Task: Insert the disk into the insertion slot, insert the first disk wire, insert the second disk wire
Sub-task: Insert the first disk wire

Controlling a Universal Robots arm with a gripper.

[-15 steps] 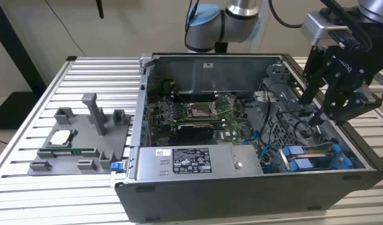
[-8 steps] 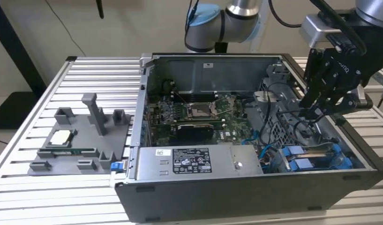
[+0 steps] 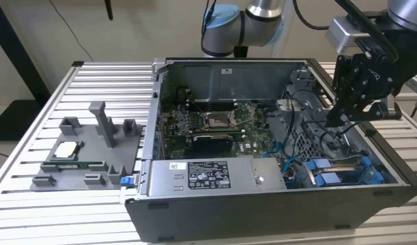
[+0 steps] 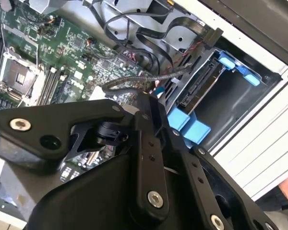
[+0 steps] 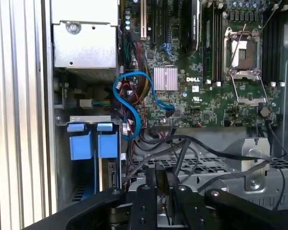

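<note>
The insertion slot [image 3: 361,176], with blue rails, lies in the open computer case's near corner at the exterior view's right. The disk [image 4: 200,91] sits inside it, behind two blue tabs [image 5: 91,143]. My gripper [image 3: 333,121] hangs inside the case, just behind the slot, above a bundle of black wires [image 5: 201,153]. Its fingers [image 5: 151,189] stand close together, and one black disk wire [image 5: 180,155] runs down between them. A braided wire [image 4: 134,82] crosses at the fingertip [image 4: 145,103] in the second wrist view. Another flat black wire ends in a loose connector [image 4: 212,36] above the slot.
The motherboard [image 3: 215,122] covers the case floor, with a looped blue cable [image 5: 134,96] by the slot. A silver labelled power-supply box [image 3: 208,176] fills the near side. A grey plastic fixture tray [image 3: 86,153] rests on the slatted table [image 3: 72,224] at the exterior view's left.
</note>
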